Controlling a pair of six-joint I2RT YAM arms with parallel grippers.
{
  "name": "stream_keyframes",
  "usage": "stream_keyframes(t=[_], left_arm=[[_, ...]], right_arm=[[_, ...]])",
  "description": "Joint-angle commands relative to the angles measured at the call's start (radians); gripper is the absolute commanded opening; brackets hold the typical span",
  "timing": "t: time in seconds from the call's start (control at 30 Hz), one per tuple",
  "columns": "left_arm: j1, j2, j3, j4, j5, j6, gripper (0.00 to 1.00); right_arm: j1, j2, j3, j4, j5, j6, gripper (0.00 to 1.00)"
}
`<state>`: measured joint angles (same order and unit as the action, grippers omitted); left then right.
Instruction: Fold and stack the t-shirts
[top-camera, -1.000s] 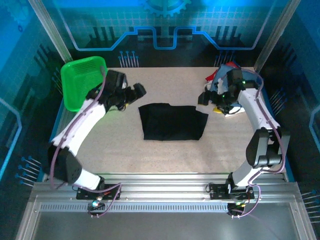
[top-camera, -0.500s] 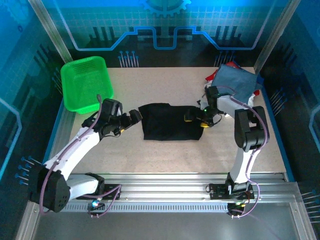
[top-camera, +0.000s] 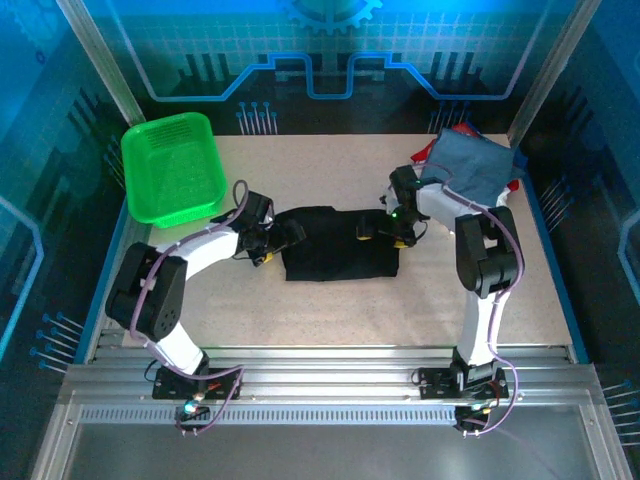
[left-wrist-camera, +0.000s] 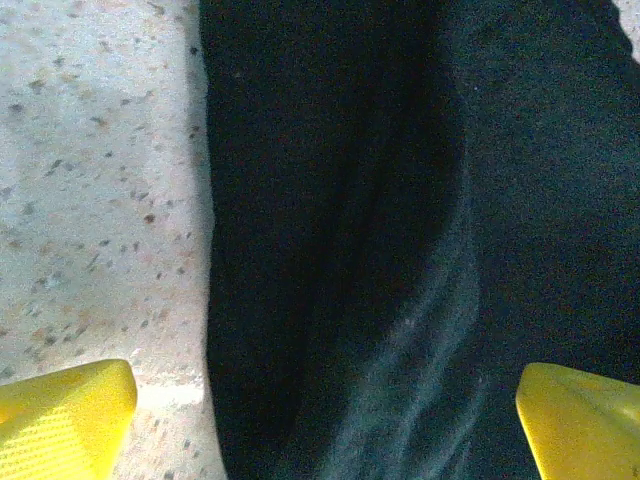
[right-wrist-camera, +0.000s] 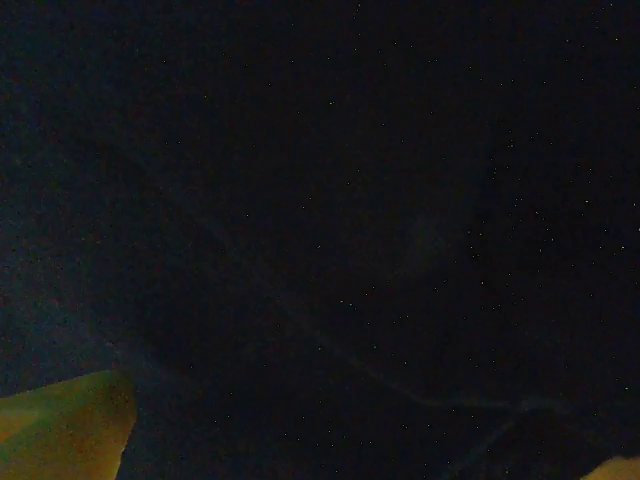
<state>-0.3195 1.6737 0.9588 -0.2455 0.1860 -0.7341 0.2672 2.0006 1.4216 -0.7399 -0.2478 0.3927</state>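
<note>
Top external: left gripper (top-camera: 278, 240) and right gripper (top-camera: 370, 232), both spread wide, at left and right ends of black t-shirt (top-camera: 335, 252).

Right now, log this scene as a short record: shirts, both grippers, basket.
black t-shirt: lies flat mid-table, a rough rectangle
left gripper: open, one finger over the table, the other over the shirt, straddling its left edge
right gripper: open, close over black cloth at the shirt's right part
slate-blue t-shirt: folded, far right corner, red cloth peeking out behind it
green basket: far left corner, apart from the shirts
</note>
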Motion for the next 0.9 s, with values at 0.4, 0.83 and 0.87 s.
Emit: stream_keyframes(t=[0.4,0.83,0.87], left_arm=[[-0.015,-0.118,0.002,0.022,0.024,-0.003,0.99],[0.034,-0.458,-0.021,-0.158,-0.062,0.061,0.99],[0.043,-0.47,-0.031,-0.16,-0.062,0.062,0.99]], right_arm=[[0.108,0.221,0.312,-0.108,0.175,0.074,0.0],[0.097,0.136,0.687,-0.142,0.633,-0.132,0.0],[0.09,0.138,0.714,-0.138,0.648,-0.146,0.0]])
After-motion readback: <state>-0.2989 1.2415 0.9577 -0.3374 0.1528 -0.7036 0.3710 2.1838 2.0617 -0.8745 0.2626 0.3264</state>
